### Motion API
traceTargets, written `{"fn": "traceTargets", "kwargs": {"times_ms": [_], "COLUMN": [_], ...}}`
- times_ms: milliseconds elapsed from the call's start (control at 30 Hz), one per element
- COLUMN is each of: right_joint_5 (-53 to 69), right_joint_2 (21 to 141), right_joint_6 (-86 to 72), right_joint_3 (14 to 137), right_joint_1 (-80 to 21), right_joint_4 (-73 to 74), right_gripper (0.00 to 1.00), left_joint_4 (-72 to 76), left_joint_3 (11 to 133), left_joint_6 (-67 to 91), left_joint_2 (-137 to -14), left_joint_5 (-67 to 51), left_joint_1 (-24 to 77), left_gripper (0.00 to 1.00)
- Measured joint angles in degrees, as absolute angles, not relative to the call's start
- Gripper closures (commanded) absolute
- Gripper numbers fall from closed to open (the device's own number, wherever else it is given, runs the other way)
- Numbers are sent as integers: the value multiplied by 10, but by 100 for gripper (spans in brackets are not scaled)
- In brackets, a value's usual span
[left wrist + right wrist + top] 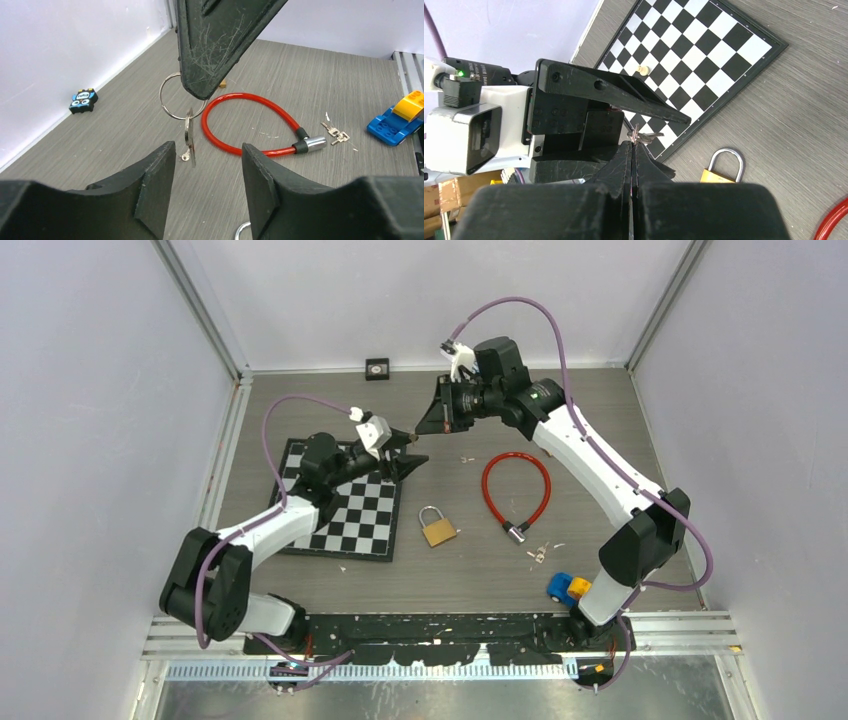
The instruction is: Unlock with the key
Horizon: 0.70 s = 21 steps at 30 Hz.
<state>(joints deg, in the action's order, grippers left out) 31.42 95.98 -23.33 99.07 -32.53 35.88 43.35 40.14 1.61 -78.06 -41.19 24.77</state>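
Grey counter point(470, 570), white walls: right claw point(631, 146) clamped on key ring point(168, 97), key point(189, 134) dangling above the counter. Left claw point(207, 152) apart, its gap lined up on the key. Padlock point(438, 529) lies on the counter at 6 o'clock from both claws, chessboard point(352, 520) at its 9.

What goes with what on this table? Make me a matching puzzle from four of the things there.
1. padlock
2. cable lock
3. keys
4. toy car

A. red loop
B. hanging from the right gripper
C. blue and yellow
D. brass, beside the chessboard

Pairs: 1-D, 2-A, 3-B, 4-C.
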Motion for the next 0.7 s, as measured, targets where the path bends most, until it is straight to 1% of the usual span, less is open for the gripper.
{"fn": "traceTargets", "kwargs": {"times_ms": [133, 300, 467, 700], "right_joint_5": [317, 323, 325, 328], "right_joint_2": [960, 960, 960, 960], "right_joint_6": [-239, -243, -246, -250], "right_joint_3": [987, 981, 976, 974], "right_joint_1": [-324, -319, -314, -309], "right_joint_4": [352, 346, 342, 340], "right_gripper": [99, 99, 99, 99], "left_joint_4": [458, 475, 482, 484], "left_joint_3": [399, 399, 399, 392], "left_joint_6": [18, 20, 23, 23], "left_joint_2": [-791, -792, -792, -792], "left_joint_5": [-412, -412, -412, -412], "left_joint_1": [248, 248, 248, 248], "left_gripper": [56, 70, 75, 88]}}
